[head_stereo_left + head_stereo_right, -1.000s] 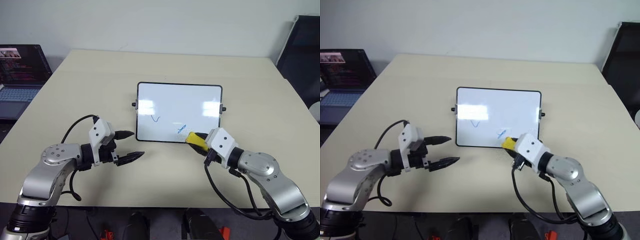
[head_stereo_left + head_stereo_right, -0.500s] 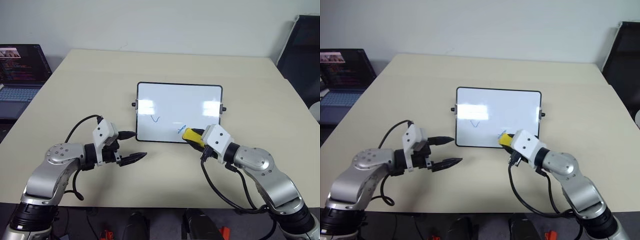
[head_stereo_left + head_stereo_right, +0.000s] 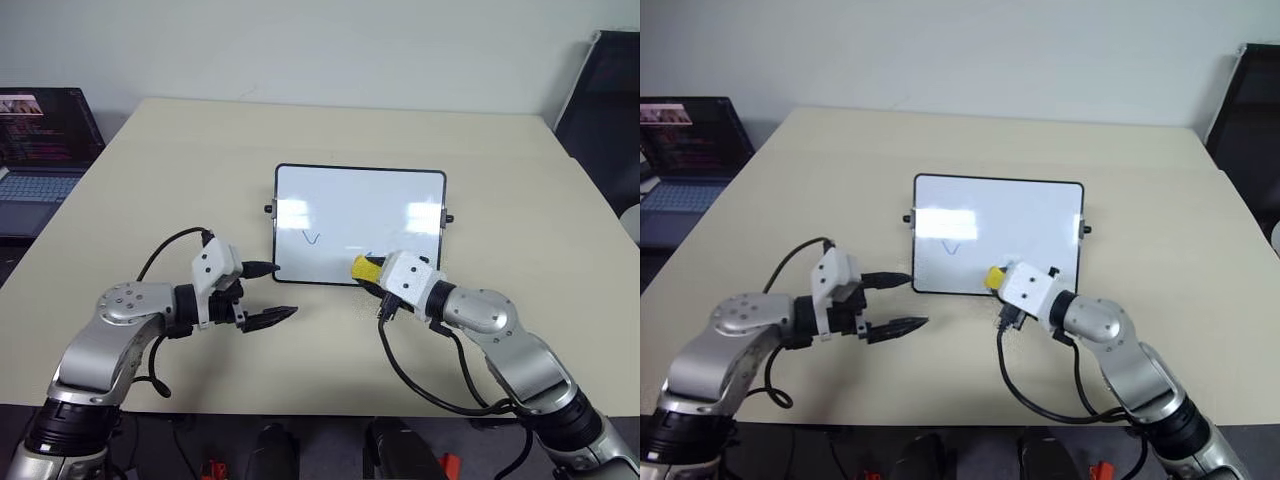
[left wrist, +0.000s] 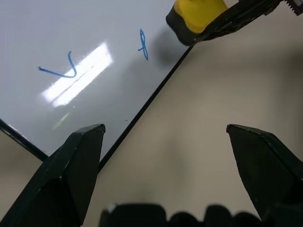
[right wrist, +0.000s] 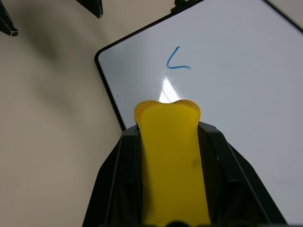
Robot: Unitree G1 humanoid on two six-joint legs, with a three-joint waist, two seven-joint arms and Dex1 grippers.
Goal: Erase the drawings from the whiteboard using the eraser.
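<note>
right end effector [image 3: 372, 274] clamped on small yellow block eraser [image 3: 364, 269], held above six o'clock edge of glossy white black-framed whiteboard [image 3: 358, 205] to wipe blue drawings [image 3: 312, 238]. left end effector [image 3: 268, 293] open, empty, over beige counter [image 3: 200, 160] at whiteboard's seven o'clock.

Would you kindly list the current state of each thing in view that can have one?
whiteboard: propped at a tilt on the table, partly marked.
drawings: a blue tick and a scribble near the eraser unerased.
eraser: gripped, over the whiteboard's near edge.
right end effector: shut on the eraser.
left end effector: open, empty, beside the whiteboard's near left corner.
laptop: open, screen lit.
</note>
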